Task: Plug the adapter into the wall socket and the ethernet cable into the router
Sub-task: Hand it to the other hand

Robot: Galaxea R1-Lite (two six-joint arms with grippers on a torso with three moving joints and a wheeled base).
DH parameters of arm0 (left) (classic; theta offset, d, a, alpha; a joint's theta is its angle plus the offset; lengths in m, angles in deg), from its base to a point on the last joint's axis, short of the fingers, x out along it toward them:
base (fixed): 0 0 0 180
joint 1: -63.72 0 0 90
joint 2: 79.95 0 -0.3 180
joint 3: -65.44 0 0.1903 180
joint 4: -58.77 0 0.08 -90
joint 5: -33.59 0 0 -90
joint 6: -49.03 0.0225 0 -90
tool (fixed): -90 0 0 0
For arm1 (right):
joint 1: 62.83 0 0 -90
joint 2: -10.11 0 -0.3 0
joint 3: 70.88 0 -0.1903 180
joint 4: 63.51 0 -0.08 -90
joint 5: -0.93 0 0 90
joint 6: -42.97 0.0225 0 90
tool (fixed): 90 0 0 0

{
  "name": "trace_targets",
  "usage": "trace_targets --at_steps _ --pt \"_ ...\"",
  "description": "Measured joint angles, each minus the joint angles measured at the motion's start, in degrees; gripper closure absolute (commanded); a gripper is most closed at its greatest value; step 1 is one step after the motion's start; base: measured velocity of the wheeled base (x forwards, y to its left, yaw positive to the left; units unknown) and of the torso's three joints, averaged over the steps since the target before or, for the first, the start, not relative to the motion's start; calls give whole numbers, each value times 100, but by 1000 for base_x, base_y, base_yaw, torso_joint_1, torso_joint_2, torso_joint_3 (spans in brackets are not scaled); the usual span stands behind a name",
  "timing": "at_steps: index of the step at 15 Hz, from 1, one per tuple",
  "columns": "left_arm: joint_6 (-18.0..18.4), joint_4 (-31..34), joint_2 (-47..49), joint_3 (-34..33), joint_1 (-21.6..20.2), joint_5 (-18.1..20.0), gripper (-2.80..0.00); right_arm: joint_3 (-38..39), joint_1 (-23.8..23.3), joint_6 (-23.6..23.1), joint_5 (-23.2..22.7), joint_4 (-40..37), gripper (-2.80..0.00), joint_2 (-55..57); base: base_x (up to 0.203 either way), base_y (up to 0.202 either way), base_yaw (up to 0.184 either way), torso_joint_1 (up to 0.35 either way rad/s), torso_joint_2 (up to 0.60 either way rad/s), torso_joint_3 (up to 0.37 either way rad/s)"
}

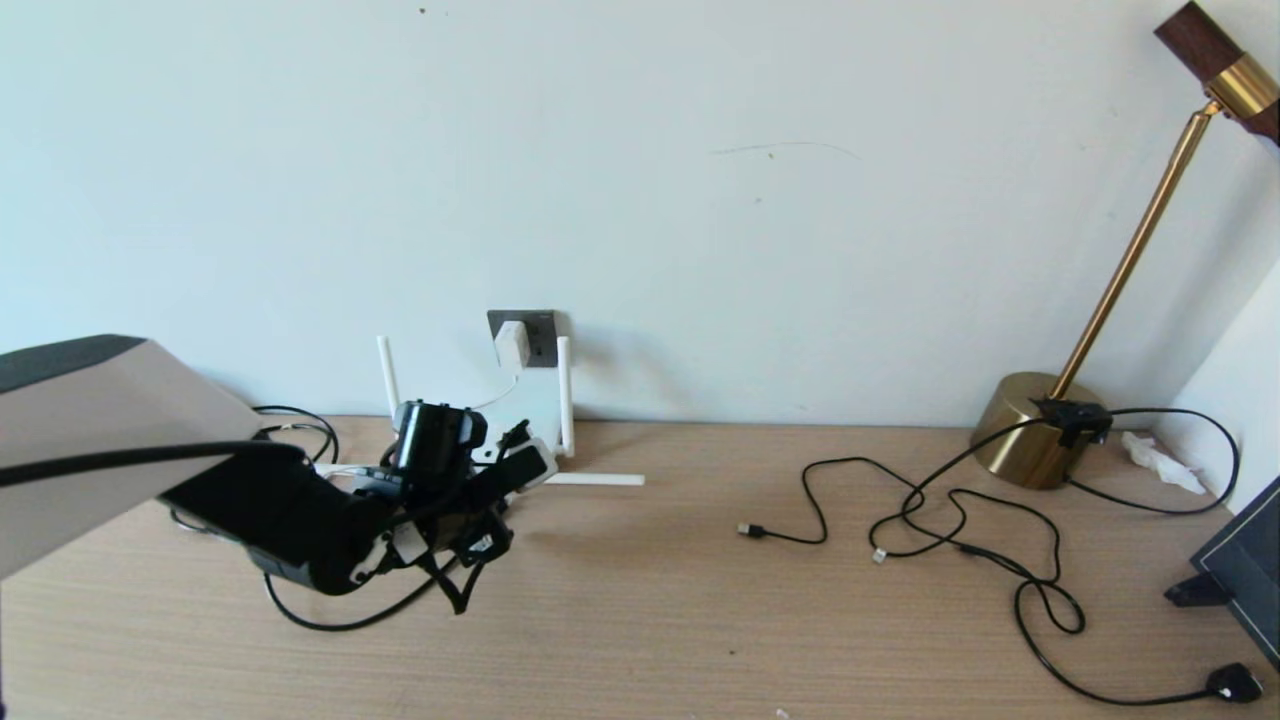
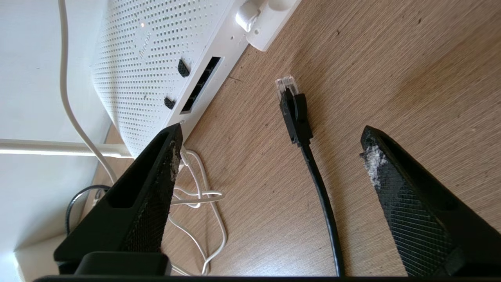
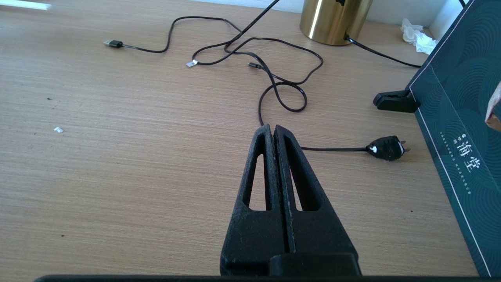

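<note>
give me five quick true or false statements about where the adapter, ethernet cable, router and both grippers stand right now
1. The adapter sits in the wall socket. True.
2. The ethernet cable is plugged into the router. False: its clear-tipped connector lies on the desk, apart from the dark port slots.
3. The left gripper is open, with the cable lying between its fingers, ungripped. True.
4. The right gripper holds the black mains plug. False: it is shut on nothing, and the plug lies on the desk beside it.
5. The brass lamp stands next to the router. False: it is far off at the desk's right end.
</note>
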Motion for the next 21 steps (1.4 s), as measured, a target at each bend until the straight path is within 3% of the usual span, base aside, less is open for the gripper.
trace_targets --at_steps 6,21 --pt "-223 -56 135 9 29 -552 -280 0 0 0 1 2 0 0 0 0 0 0 0 0" --pt "-236 -72 222 -22 27 -601 -280 0 0 0 1 1 0 0 0 0 0 0 0 0"
